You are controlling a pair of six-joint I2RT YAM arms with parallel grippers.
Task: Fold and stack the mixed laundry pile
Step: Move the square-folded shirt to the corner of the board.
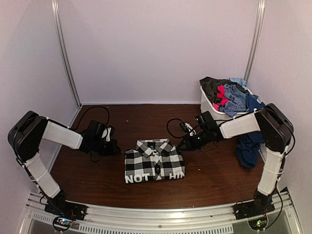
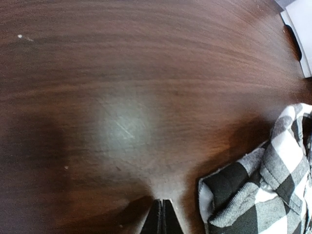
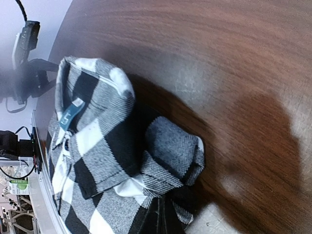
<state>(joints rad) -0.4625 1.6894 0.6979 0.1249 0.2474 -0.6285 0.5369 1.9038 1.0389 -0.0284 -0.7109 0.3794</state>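
top view: the folded checked shirt (image 1: 154, 165) lay at the middle of the table (image 1: 209, 180), with the laundry pile (image 1: 229, 95) in the bin (image 1: 209, 108) at far right. left wrist: the left gripper (image 2: 162, 220) was closed and empty over bare wood. right wrist: the right gripper (image 3: 161, 222) was closed at the shirt's corner; whether it pinched cloth couldn't be told. the next garment likely needed spreading flat first.

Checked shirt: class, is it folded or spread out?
Folded: the checked shirt lies as a compact rectangle, collar at the far edge, no sleeves sticking out.
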